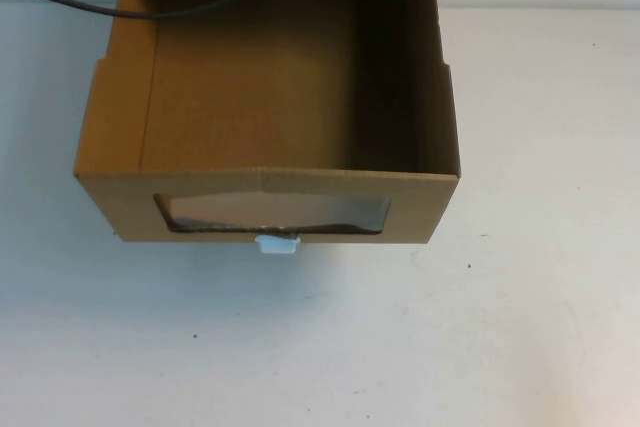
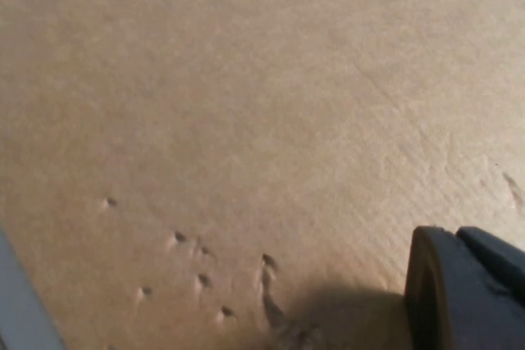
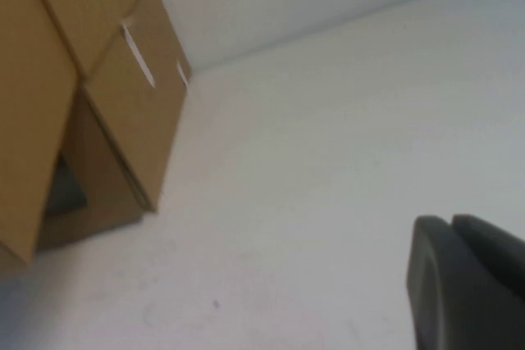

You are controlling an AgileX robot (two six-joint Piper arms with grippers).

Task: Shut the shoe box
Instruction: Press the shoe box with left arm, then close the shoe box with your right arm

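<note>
Jaw opening cannot be told for either gripper: left gripper (image 2: 463, 288) is hovering against the brown cardboard shoe box (image 1: 265, 117); right gripper (image 3: 467, 280) is hanging over the white table (image 1: 540, 307), box alongside, drawer standing pulled out.

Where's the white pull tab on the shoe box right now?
In the high view the white pull tab sits centre, just below the shoe box's front window.

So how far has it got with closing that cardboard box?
Nothing looks done yet: the shoe box gapes open, its drawer front with the white pull tab pulled toward the camera. The left gripper hovers close over brown cardboard; the right gripper hangs above the table beside the box. Pushing the drawer in remains.
</note>
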